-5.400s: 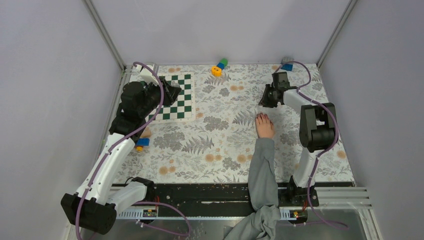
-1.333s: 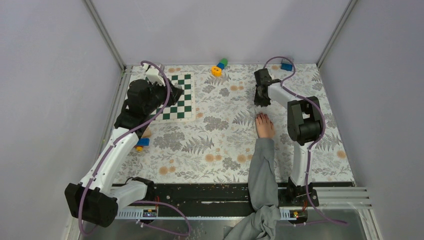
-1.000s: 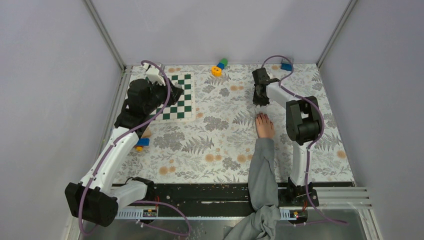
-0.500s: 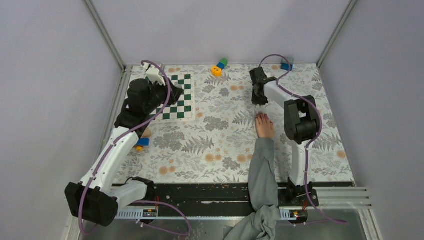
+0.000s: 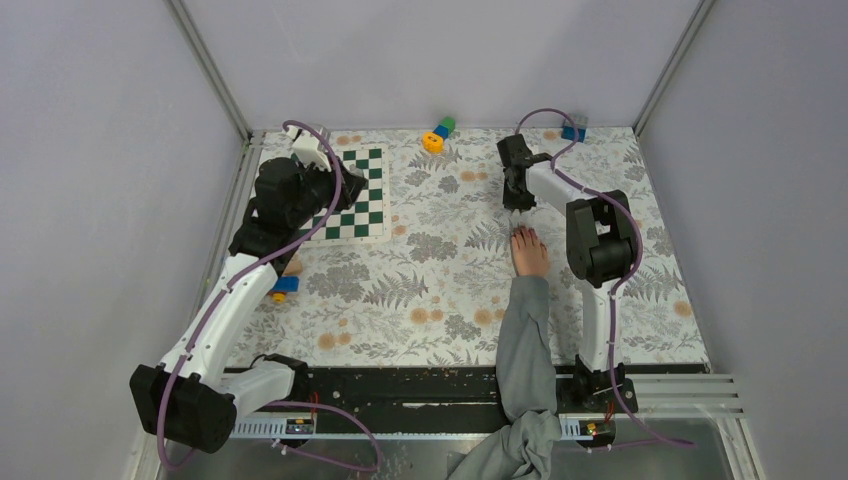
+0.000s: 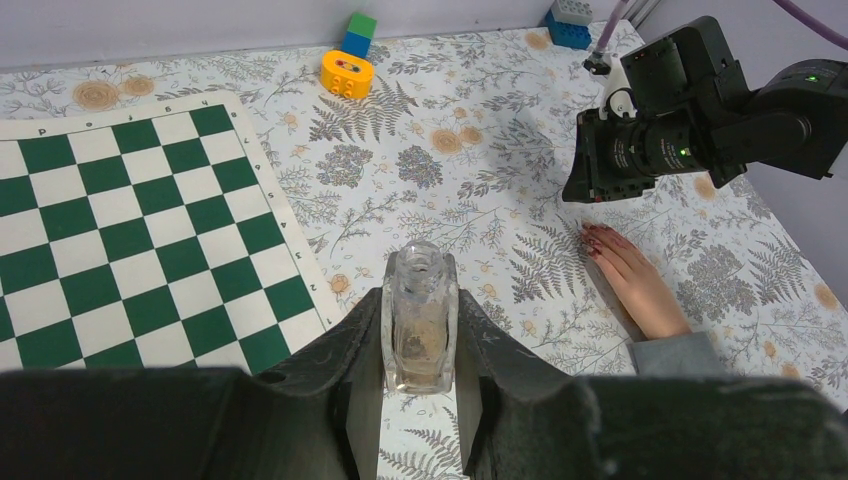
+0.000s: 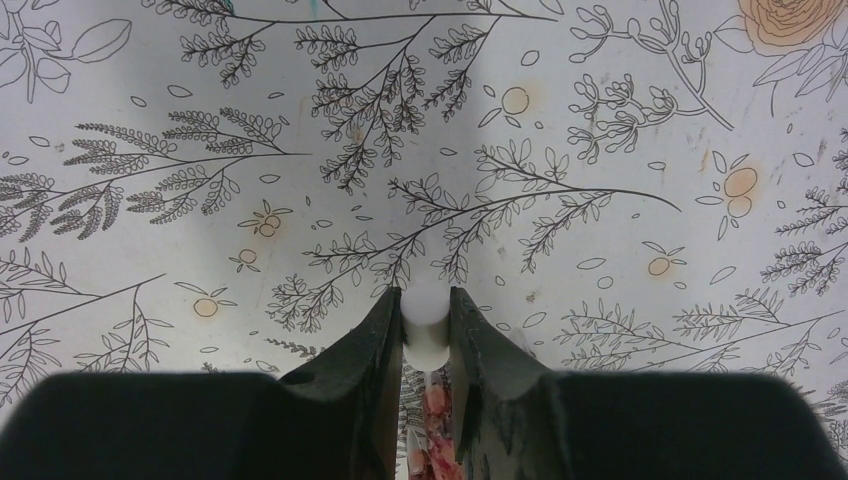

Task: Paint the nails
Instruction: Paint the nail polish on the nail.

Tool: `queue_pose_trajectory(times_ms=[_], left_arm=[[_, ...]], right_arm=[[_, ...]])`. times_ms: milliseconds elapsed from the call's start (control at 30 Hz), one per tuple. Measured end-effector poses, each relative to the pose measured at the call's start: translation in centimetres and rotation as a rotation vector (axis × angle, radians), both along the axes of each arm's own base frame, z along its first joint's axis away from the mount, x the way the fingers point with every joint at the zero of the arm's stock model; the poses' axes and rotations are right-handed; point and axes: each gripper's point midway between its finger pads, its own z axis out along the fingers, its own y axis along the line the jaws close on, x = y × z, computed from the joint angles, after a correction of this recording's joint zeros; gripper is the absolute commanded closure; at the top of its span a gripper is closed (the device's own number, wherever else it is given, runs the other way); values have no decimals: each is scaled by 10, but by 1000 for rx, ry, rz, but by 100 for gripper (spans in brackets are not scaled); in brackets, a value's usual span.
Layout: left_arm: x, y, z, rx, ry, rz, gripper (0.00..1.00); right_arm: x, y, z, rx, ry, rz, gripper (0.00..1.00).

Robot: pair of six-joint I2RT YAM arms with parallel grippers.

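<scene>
Floral tablecloth (image 5: 420, 290) carries a bare hand (image 5: 529, 252) lying flat, its dark-red nails (image 6: 598, 238) pointing away from the bases. Just beyond them the right gripper (image 7: 425, 310) pinches a white brush cap (image 7: 425, 325); a skewed descent would smear skin or cloth. Farther left, the left gripper (image 6: 420, 330) clamps an uncapped bottle (image 6: 419, 345), which could spill if tipped.

L arm (image 5: 225, 300) stretched along left edge toward far-left corner, L gripper (image 6: 420, 295) roughly level, clamped on clear bottle (image 6: 420, 335). R arm (image 5: 600, 240) reaches toward far edge, elbow raised, R gripper (image 7: 425, 300) nose-down, pinching white cap (image 7: 425, 322).
</scene>
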Motion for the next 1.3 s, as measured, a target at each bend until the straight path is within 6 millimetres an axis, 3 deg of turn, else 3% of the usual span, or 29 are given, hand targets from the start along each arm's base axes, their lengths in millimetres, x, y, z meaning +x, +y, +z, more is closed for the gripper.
queue_pose_trajectory(times_ms=[567, 1067, 1300], left_arm=[[-6, 2, 11, -8, -31, 1, 100], [-12, 3, 19, -16, -56, 1, 100], [-15, 4, 19, -17, -60, 1, 100]], right_arm=[[-3, -1, -1, -13, 12, 19, 100], [-17, -5, -14, -22, 44, 27, 100], [-20, -7, -9, -1, 4, 21, 100]])
